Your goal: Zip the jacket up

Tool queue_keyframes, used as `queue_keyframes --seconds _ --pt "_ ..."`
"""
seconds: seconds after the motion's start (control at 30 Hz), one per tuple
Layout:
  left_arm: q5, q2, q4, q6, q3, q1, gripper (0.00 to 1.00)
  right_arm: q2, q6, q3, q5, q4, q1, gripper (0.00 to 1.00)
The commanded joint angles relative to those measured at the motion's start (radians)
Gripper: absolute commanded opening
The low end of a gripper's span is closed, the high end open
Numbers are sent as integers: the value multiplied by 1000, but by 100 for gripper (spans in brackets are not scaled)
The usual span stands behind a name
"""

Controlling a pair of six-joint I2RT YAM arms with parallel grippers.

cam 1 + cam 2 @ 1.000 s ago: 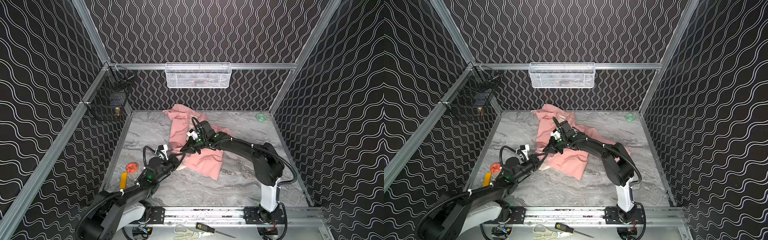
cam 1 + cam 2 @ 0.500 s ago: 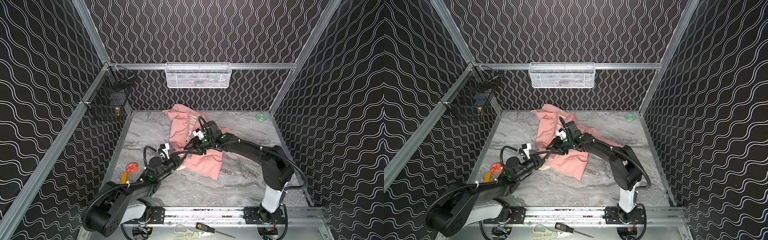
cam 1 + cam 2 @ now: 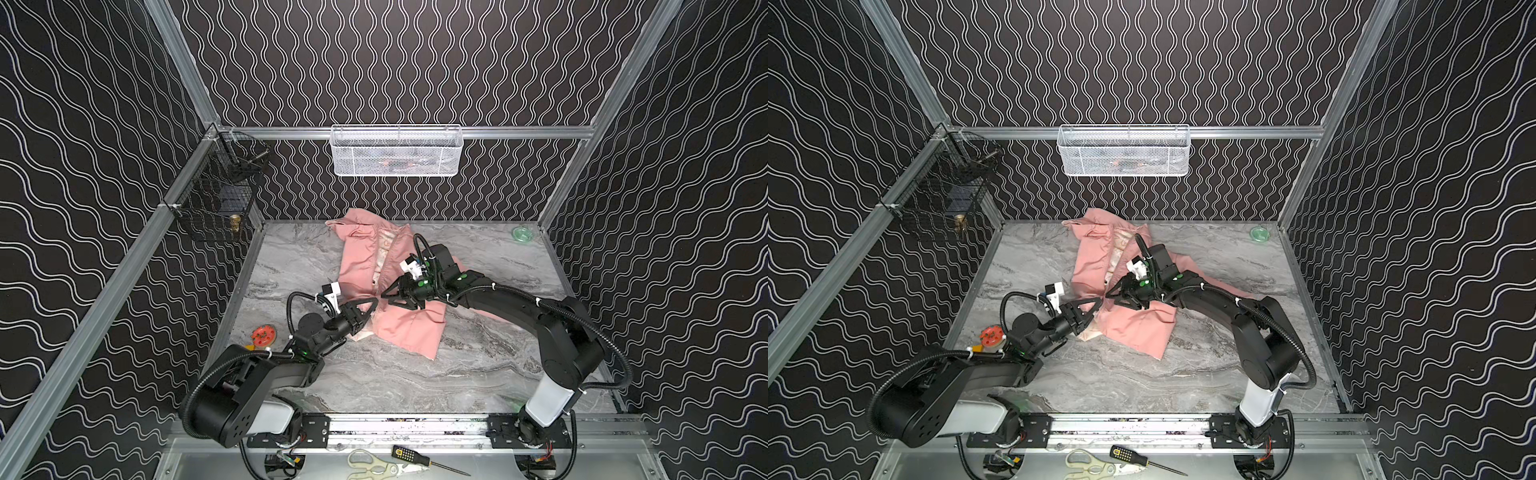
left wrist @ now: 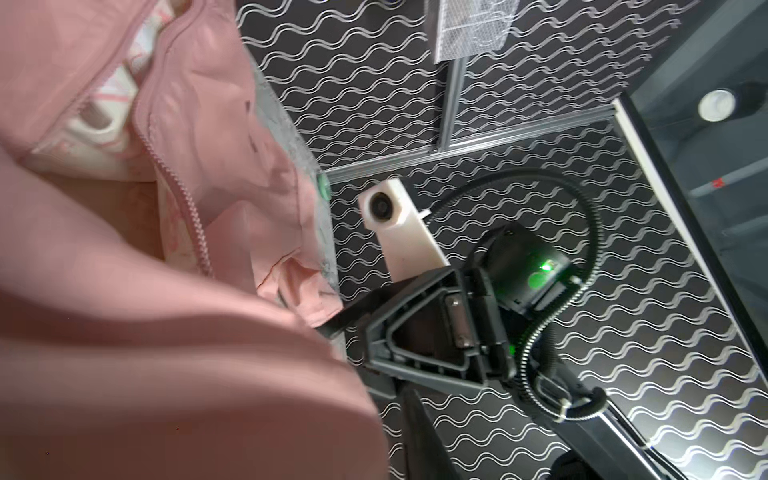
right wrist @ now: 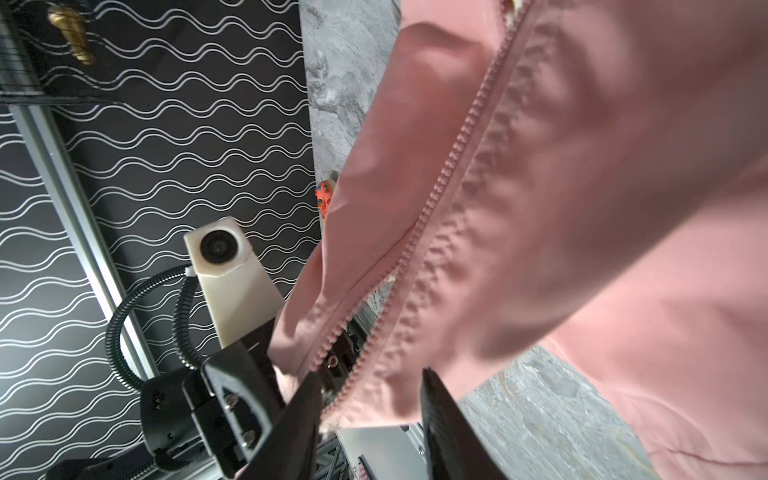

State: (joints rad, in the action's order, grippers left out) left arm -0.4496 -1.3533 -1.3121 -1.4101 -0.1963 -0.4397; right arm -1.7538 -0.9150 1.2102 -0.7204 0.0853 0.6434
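- Standing apart in the right wrist view, the two fingers (image 5: 303,415) of the right pincer (image 5: 372,374) have the jacket's (image 5: 582,208) zipper edge hanging loosely between them. This pincer is released, not clamped.
- In both top views the right pincer (image 3: 384,293) (image 3: 1109,296) sits near the frame's centre, with its tip at the jacket's open front.
- The left pincer (image 3: 371,303) (image 3: 1095,306) points at it from the lower left, the two tips close together. Pink fabric drapes over it, and the left wrist view shows only one finger (image 4: 415,424), so I cannot tell whether it is grasping or released.
- The jacket (image 3: 361,266) (image 3: 1092,266) lies crumpled on the desk (image 3: 478,365), running from the back wall at upper centre down to mid-frame.
- Its front is unzipped: cream lining (image 4: 104,120) shows in the opening, and the two rows of zipper teeth (image 5: 449,166) run side by side with a gap between them.
- A red round thing (image 3: 263,334) sits at the desk's left edge, and a green round thing (image 3: 522,233) in its upper right corner.
- A white mesh basket (image 3: 397,151) hangs on the back wall, and a black wire basket (image 3: 216,203) on the left wall.
- Scissors (image 3: 370,463) and a screwdriver (image 3: 415,455) lie at bottom centre.
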Motion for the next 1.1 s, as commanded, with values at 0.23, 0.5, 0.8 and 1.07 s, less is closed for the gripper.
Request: queue_keyframes --seconds 0.23,0.5,0.8,1.07 --pt "-40 13 14 -9 -31 5 31 10 -23 -24 -55 -169 2 25" --pt "-43 -36 -55 -39 -42 6 32 8 -30 -30 -76 -192 1 20" --pt "-50 -33 -50 -40 -49 6 30 -3 -43 -47 -74 -194 1 32" --pt "-60 -52 -89 -57 -45 7 24 0 -89 -67 -96 -270 5 25"
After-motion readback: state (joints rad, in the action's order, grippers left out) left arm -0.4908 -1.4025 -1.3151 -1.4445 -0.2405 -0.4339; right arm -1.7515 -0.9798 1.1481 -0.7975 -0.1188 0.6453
